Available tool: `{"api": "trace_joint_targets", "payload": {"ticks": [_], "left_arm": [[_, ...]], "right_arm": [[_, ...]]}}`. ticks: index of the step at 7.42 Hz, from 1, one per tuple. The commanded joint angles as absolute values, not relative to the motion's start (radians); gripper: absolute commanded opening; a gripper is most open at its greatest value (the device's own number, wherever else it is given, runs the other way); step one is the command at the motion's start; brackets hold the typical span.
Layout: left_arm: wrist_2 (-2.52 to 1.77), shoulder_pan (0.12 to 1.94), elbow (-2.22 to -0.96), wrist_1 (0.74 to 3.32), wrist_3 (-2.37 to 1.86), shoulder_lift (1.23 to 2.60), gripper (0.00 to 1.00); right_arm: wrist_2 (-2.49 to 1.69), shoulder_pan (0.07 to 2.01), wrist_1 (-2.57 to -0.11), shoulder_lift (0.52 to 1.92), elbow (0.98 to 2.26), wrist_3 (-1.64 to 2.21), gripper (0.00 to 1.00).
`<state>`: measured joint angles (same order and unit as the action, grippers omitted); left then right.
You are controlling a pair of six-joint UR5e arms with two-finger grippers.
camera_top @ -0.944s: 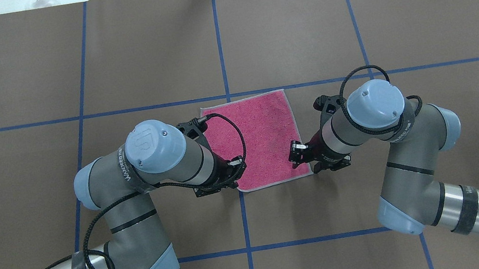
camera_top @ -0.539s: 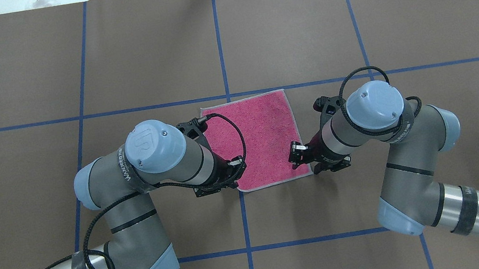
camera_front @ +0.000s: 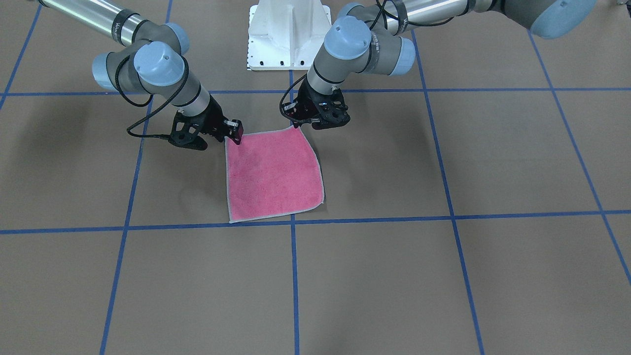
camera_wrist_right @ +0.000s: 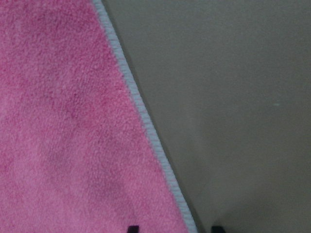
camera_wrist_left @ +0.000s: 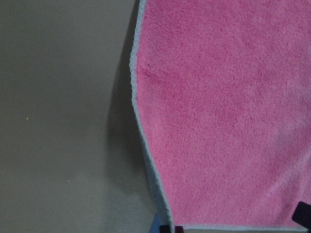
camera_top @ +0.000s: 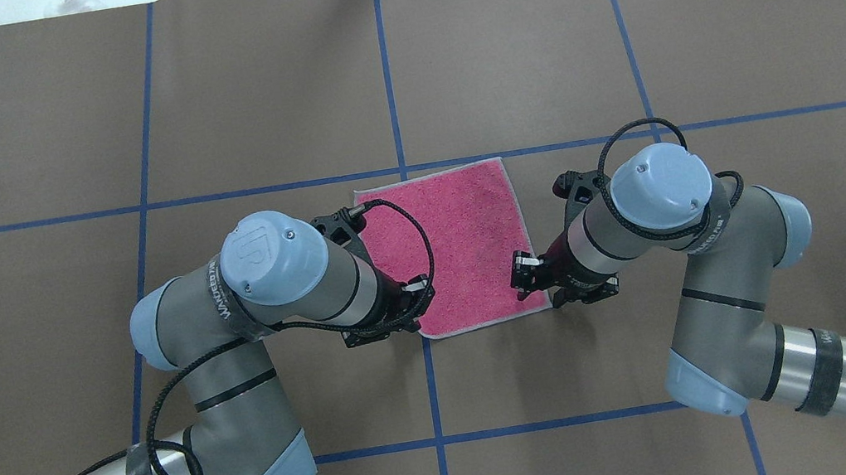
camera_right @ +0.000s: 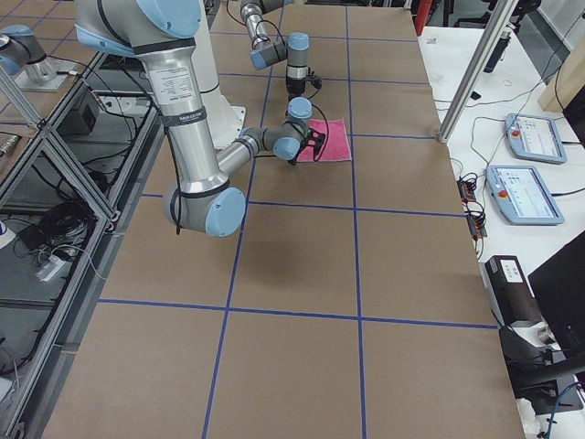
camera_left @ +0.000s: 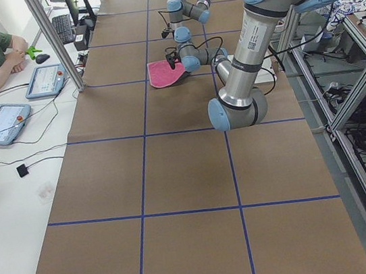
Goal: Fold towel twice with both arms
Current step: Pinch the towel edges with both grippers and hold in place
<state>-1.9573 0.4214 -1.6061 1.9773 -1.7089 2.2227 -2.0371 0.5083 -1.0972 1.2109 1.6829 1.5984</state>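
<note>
Where it lies, towel (camera_top: 465,239) looks fuzzy.

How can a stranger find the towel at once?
Look at the brown table with blue lines. Between the left arm and the right arm lies a small square towel. Only it is pink, with a light grey border.

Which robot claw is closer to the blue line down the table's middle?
Left. The left gripper sits right over the middle blue line, at one near corner of the towel. The right gripper is off to the side, at the other near corner.
</note>
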Motion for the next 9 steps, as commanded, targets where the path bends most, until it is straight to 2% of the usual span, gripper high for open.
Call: {"api": "trace_joint_targets", "payload": {"ticks": [1,3,4,9], "left_arm": [[-1.957,0.422,-1.606,1.977,-1.709,2.224,0.00],[-1.957,0.422,-1.606,1.977,-1.709,2.224,0.00],[-1.957,0.422,-1.606,1.977,-1.709,2.224,0.00],[-1.960,0.433,-1.621,1.976,-1.709,2.226,0.00]], "right_arm": [[-2.036,0.508,-1.097,1.210,1.683,1.598,0.31],[-2.036,0.508,-1.097,1.210,1.683,1.600,0.07],[-2.036,0.508,-1.097,1.210,1.684,1.600,0.00],[-2.043,0.517,-1.095,1.210,1.710,1.597,0.00]]}}
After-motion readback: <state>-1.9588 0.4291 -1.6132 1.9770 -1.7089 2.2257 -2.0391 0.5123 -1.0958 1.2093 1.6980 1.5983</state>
